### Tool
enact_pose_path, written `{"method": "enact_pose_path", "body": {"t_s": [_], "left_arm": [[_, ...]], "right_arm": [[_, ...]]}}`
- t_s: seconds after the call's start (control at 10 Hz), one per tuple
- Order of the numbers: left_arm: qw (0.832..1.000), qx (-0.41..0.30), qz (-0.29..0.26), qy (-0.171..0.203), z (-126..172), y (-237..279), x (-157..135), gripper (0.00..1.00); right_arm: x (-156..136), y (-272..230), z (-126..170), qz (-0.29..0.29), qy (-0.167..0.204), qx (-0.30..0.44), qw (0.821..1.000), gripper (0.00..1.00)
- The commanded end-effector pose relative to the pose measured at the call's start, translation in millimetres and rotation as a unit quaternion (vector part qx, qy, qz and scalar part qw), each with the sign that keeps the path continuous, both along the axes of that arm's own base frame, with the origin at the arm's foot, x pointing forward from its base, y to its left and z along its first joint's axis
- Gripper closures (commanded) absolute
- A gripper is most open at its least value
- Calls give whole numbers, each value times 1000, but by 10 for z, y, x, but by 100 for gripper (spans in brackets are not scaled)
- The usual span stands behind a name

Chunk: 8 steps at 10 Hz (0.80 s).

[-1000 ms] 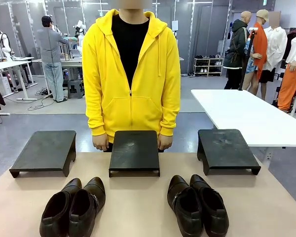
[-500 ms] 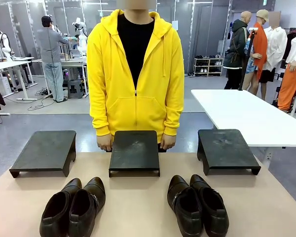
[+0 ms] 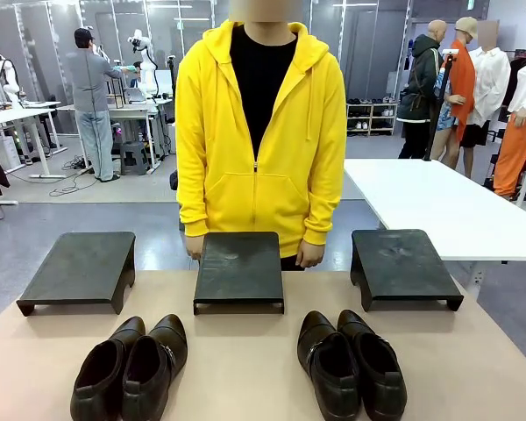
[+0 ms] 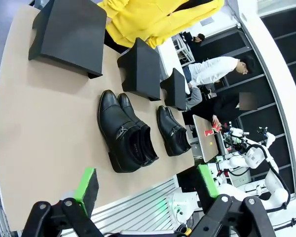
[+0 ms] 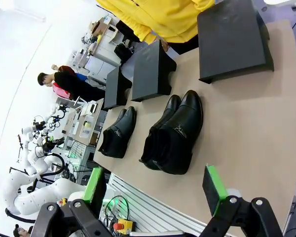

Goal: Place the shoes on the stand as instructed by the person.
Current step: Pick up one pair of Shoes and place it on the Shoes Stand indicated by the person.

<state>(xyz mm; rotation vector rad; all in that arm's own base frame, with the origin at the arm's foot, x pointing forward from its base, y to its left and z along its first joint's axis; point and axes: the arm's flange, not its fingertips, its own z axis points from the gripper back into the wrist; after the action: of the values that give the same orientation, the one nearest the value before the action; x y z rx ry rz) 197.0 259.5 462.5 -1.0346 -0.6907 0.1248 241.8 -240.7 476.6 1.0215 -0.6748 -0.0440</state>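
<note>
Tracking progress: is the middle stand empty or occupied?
Empty. The middle stand is bare; the left pair and right pair sit on the table.

Table (image 3: pixel 245 351): plain light tan.
Stand (image 3: pixel 79 267) at 9 o'clock, stand (image 3: pixel 238 265) at centre, stand (image 3: pixel 401 263) at 3 o'clock: all matt black.
Pair of shoes (image 3: pixel 130 368) at 7 o'clock, pair of shoes (image 3: pixel 351 364) at 5 o'clock: glossy black.
Person (image 3: pixel 259 158) at 12 o'clock: bright yellow hoodie, black shirt.
Left gripper (image 4: pixel 147 183), right gripper (image 5: pixel 155 188): black, green pads.
Side table (image 3: pixel 438 206) at 3 o'clock: white.
</note>
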Motion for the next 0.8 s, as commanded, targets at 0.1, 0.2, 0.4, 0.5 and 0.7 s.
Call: {"method": "enact_pose_path", "body": {"t_s": [0.1, 0.2, 0.4, 0.5, 0.7], "left_arm": [[1000, -3, -5, -9, 9, 0, -11, 0], [1000, -3, -5, -9, 9, 0, -11, 0], [1000, -3, -5, -9, 9, 0, -11, 0], [1000, -3, -5, -9, 9, 0, -11, 0], [1000, -3, -5, -9, 9, 0, -11, 0]], "right_arm": [[6, -4, 27, 3, -6, 1, 1000, 0], [6, -4, 27, 3, -6, 1, 1000, 0], [6, -4, 27, 3, -6, 1, 1000, 0], [6, -4, 27, 3, -6, 1, 1000, 0], [6, -4, 27, 3, -6, 1, 1000, 0]]}}
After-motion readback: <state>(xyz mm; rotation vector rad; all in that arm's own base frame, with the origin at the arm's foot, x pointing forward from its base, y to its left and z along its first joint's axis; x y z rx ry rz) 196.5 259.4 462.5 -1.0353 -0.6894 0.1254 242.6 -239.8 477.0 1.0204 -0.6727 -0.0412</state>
